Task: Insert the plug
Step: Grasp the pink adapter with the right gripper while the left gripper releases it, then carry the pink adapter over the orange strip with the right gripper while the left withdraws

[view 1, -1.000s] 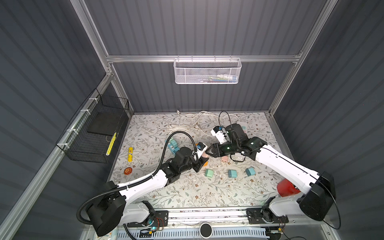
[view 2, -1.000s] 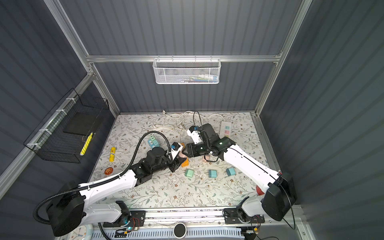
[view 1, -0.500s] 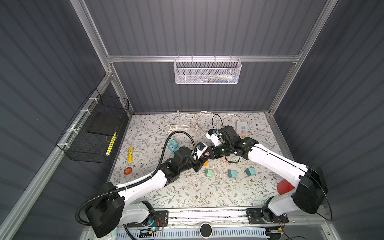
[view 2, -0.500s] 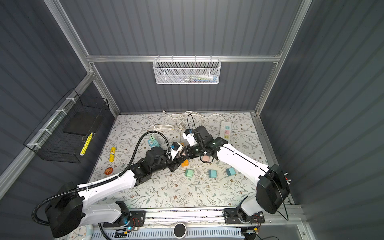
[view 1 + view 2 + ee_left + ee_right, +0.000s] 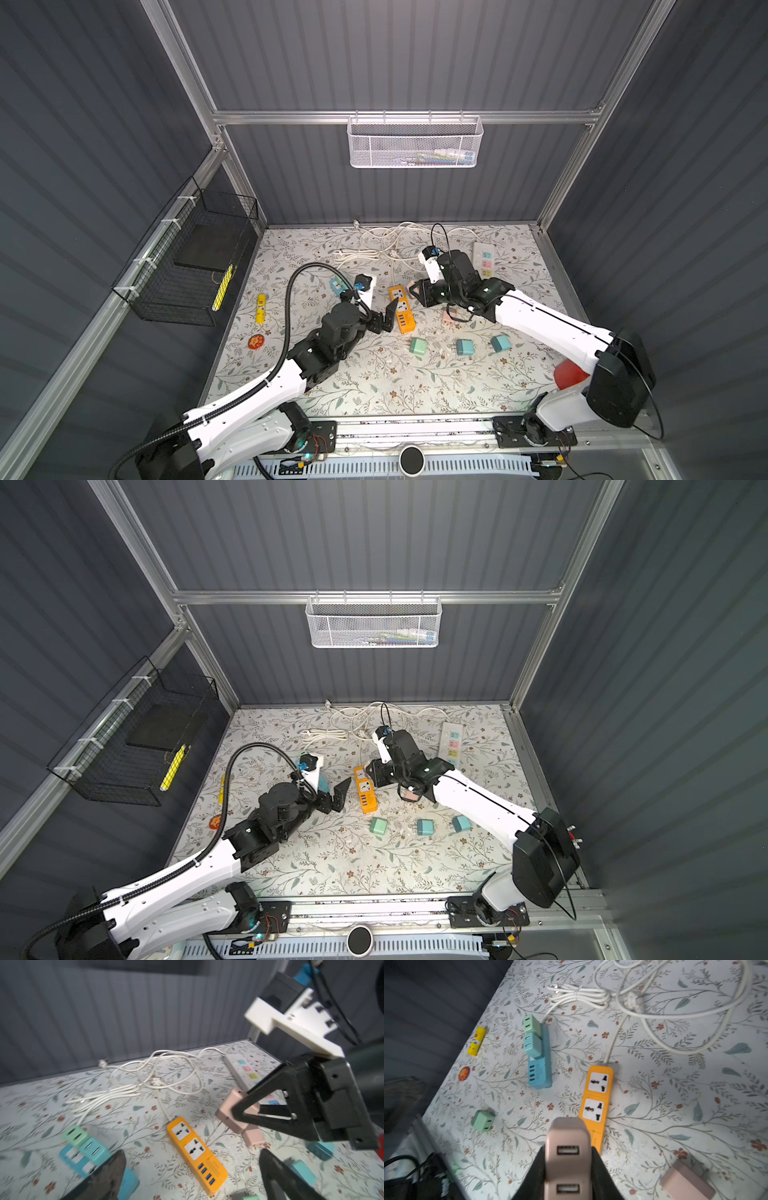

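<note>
While our right claw (image 5: 417,291) clamps the pink two-port plastic charger plug (image 5: 566,1138) at two o'clock of the orange oblong plastic power strip (image 5: 402,309), our left claw (image 5: 193,1159) stands wide apart at its nine o'clock.

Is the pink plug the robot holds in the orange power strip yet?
Not yet. The right gripper holds the pink plug in the air; both sockets on the orange power strip are empty.
</note>
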